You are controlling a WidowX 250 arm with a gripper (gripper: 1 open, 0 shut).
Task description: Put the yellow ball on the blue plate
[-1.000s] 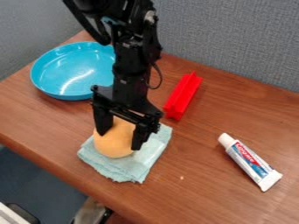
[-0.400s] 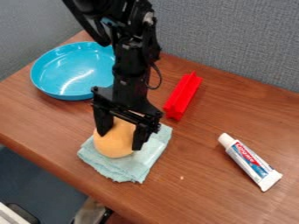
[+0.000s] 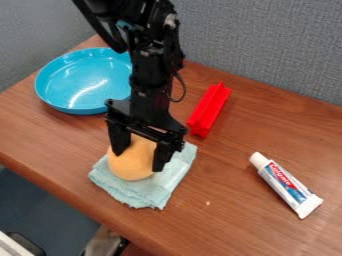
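The yellow ball (image 3: 131, 161) rests on a pale teal cloth (image 3: 144, 177) near the table's front edge. My gripper (image 3: 139, 150) hangs straight down over it, closed on it, one black finger on each side of the ball and the tips down near the cloth. The fingers (image 3: 163, 153) grip the ball. The blue plate (image 3: 78, 79) sits at the far left of the table, nothing in it, well apart from the gripper.
A red block (image 3: 209, 108) lies just right of the arm. A toothpaste tube (image 3: 286, 184) lies at the front right. The wooden table's (image 3: 254, 135) front edge runs close below the cloth. A grey wall stands behind.
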